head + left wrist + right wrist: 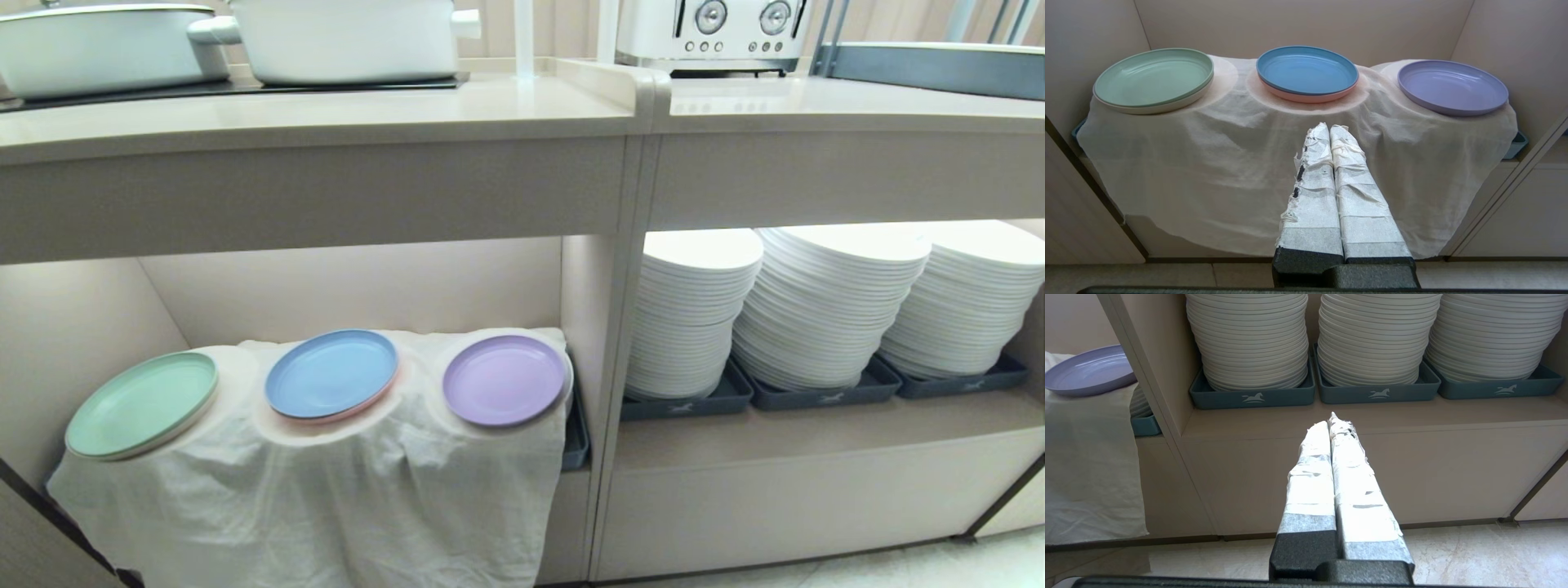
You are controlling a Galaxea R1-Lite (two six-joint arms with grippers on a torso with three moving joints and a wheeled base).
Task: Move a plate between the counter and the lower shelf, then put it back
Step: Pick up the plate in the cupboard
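Plate (503, 380) in lavender sits on the white cloth (326, 498) in the lower shelf (359, 286), lower middle of the head view; left gripper (1329, 127) and right gripper (1329, 418) both clenched on nothing

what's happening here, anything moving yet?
Nothing is being handled. The purple plate sits on the white cloth in the lower shelf, beside the blue plate and green plate. The left gripper and right gripper are shut, empty, short of the shelves.
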